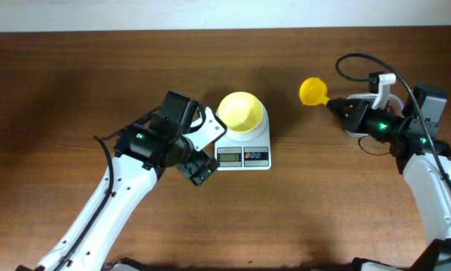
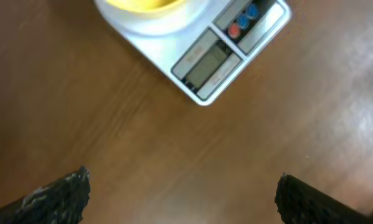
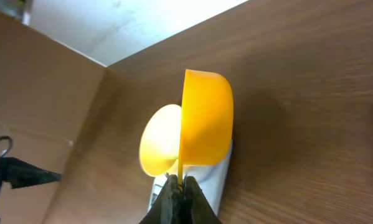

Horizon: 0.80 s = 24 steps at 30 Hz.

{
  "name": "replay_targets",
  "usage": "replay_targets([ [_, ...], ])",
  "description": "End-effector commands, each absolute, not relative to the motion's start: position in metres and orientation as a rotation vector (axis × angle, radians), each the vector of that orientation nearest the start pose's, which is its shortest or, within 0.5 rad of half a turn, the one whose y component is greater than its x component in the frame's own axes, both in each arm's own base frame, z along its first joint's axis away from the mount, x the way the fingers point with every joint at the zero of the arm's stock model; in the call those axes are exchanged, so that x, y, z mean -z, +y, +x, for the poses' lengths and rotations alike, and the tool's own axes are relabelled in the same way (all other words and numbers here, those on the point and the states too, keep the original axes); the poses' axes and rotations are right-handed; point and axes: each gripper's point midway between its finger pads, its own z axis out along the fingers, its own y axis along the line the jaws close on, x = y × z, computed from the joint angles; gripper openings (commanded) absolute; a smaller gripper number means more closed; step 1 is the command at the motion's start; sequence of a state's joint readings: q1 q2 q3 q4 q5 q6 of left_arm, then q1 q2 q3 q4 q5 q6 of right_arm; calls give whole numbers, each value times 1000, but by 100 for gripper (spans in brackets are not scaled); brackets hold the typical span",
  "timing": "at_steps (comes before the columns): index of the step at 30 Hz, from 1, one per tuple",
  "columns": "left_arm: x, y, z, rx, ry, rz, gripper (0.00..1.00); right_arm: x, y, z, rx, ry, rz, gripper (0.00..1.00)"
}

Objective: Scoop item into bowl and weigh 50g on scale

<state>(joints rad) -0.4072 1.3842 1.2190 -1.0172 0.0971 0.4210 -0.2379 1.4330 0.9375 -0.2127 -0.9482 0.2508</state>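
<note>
Brown wood-grain table [image 1: 74, 68] fills the scene. At its centre sits the white scale [image 1: 244, 154], its display and red and blue buttons facing front. The pale-yellow bowl [image 1: 240, 111] rests on the scale's platform and looks empty from above.

The left end effector [image 2: 186, 205] hovers near the scale's front-left corner, its fingers [image 2: 68, 193] spread wide and holding nothing. Well apart from the scale on the other side, the right end effector [image 1: 336, 107] is clamped on the thin handle of a yellow scoop [image 1: 312, 91], cup end toward the bowl.

No beans appear in bowl or scoop, and their supply is in the clear container, partly hidden under the right end effector.

By the look of it, the scoop is stiff, light plastic that could twist in a grip so far out on its handle. The bowl, equally light, would probably slide on the smooth platform if nudged. Beans that small are likely hard and apt to roll and scatter, so they are best carried level in the cup, never pinched.
</note>
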Motion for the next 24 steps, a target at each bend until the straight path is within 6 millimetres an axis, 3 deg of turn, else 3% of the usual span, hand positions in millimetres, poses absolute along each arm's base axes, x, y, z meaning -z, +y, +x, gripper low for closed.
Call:
replay_targets([
  [1,-201,-149,280,170,2369,1313,99,-211,56,381,-1130,2096,-23,4],
  [3,-223,-150,273,225,2282,1428,99,-208,57,379,-1138,2109,-11,4],
  [7,-231,-125,263,492,2200,1436,99,-206,57,376,-1147,2125,4,4],
  [13,-220,-115,268,431,2160,1507,99,-205,59,374,-1166,2132,9,4],
  [16,-219,-108,281,356,2203,1440,99,-205,66,364,-1253,2145,10,4],
  [19,-217,-101,286,309,2261,1382,99,-219,74,353,-1386,2088,-51,4],
  [21,-217,-101,286,309,2261,1383,99,-226,67,347,-1452,2053,-38,4],
  [24,-217,-101,286,309,2261,1383,99,-217,59,338,-1471,2091,33,4],
])
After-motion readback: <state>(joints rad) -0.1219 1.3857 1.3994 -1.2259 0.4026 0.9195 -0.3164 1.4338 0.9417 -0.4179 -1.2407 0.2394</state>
